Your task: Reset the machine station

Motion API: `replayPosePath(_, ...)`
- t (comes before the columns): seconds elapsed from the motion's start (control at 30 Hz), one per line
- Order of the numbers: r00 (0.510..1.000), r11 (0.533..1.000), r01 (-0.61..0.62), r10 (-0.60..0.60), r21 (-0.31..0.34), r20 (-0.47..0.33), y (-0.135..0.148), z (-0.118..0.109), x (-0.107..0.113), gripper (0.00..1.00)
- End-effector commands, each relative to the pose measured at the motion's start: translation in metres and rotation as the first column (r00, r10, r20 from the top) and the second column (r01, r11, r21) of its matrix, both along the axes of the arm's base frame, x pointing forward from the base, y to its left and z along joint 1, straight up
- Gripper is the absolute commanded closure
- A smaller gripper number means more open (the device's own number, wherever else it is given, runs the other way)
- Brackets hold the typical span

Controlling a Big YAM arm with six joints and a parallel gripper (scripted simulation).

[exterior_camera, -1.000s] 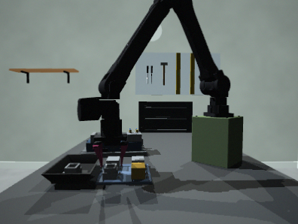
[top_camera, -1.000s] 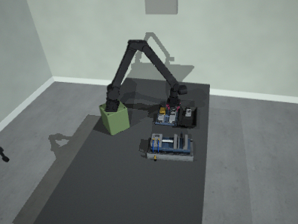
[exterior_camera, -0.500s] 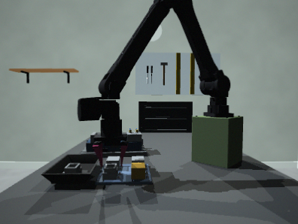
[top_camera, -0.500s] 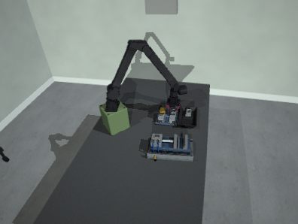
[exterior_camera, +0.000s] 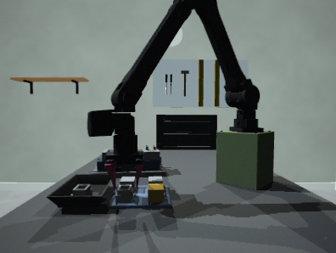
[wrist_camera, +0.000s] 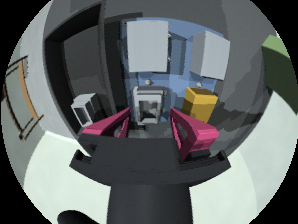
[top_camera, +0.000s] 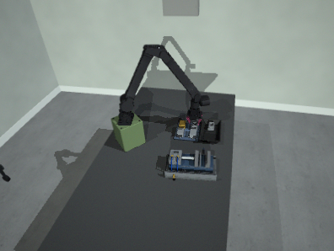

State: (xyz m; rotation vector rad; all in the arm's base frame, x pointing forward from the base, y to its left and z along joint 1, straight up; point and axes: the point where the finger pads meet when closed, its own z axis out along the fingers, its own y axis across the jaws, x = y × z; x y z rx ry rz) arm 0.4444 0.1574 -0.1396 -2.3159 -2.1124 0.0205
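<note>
My gripper [wrist_camera: 150, 111] is open, its pink fingers pointing down over the blue infeed plate [top_camera: 187, 132]. A gray finished part with a pocket in its top [wrist_camera: 148, 104] lies on the plate in line with the gap between the fingers; it also shows in the exterior view [exterior_camera: 126, 187]. The fingers [exterior_camera: 125, 173] stand apart on either side of it and hold nothing. A yellow brass blank [wrist_camera: 200, 103] sits beside it on the plate. Two plain gray blanks [wrist_camera: 148, 46] [wrist_camera: 216, 52] lie further along the plate. Another finished part [exterior_camera: 81, 189] sits pocket up in the black outfeed tray [exterior_camera: 81, 197].
The vise [top_camera: 191, 162] stands on its base in front of the plate, hoses at its left end. The arm's green pedestal [top_camera: 127, 132] stands to the left. A dark cabinet [exterior_camera: 187, 132] and a tool board are against the far wall.
</note>
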Motion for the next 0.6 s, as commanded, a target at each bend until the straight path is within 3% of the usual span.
replayPosePath(0.0,0.998,1.000,-0.001,0.000,0.024,0.069,0.0130,0.0223,0.0268,0.36)
replayPosePath(0.57,0.998,1.000,-0.001,0.000,0.019,0.055,0.0128,0.0180,0.0264,0.36)
